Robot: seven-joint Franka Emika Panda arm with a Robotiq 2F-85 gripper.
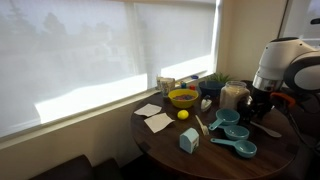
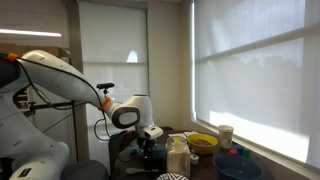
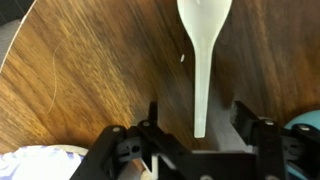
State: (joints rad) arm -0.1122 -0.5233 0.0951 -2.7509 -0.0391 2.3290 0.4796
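Observation:
In the wrist view a white plastic spoon (image 3: 203,40) lies flat on the round wooden table (image 3: 90,70), bowl end far from me and handle pointing toward me. My gripper (image 3: 198,118) is low over the table with the tip of the handle between its two black fingers (image 3: 153,118). The jaws stand apart, with a gap showing on each side of the handle, so nothing is gripped. In both exterior views the gripper (image 1: 262,104) (image 2: 148,146) points down at the table beside a tall jar (image 1: 234,95).
On the table are a yellow bowl (image 1: 183,97), a small yellow ball (image 1: 183,114), teal measuring cups (image 1: 235,132), a pale blue carton (image 1: 189,140), paper napkins (image 1: 157,122) and a cup (image 1: 166,85). A teal edge (image 3: 303,125) sits just right of the gripper.

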